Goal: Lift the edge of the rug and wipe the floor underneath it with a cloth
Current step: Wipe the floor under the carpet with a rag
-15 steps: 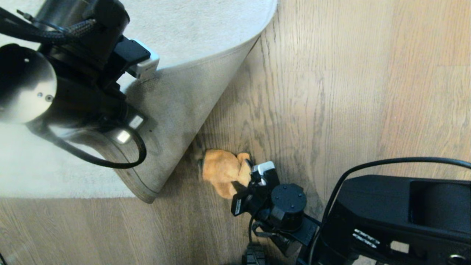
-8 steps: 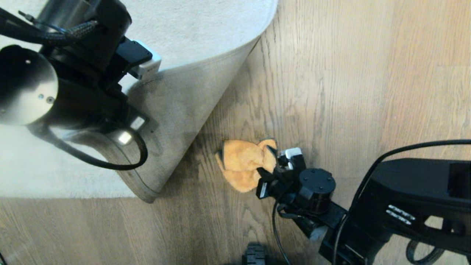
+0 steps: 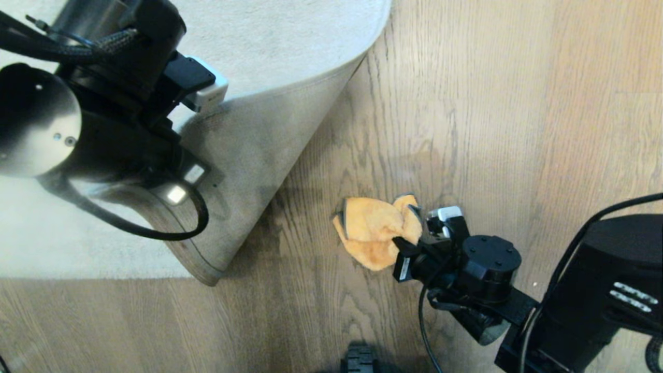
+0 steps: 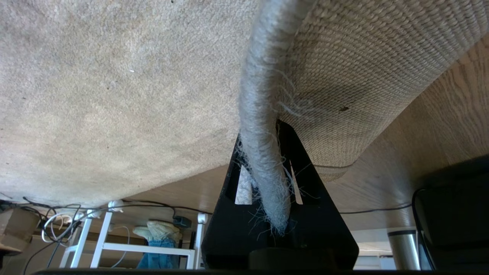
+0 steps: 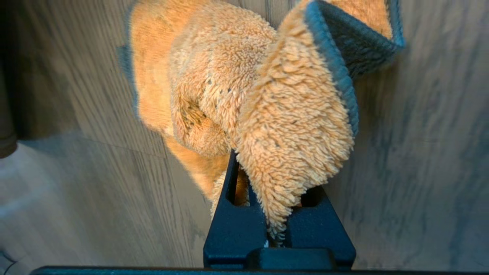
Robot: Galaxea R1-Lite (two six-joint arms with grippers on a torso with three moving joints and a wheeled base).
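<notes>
Orange cloth (image 5: 244, 107) pinched in right jaws, left jaws clamping rug edge (image 4: 263, 152)

Legible text, labels, brands, numbers, signs: none in any view.

Candidates checked: small pale labels on the dark arm housing (image 3: 629, 300) at the lower right of the head view (light bars only, no characters resolvable); a white tag on the wrist module (image 3: 401, 267) near the centre-right (marks too small to read); bright square patches on the arm (image 3: 176, 194) at the left (reflective, no lettering). The wrist views carry no writing either.
</notes>
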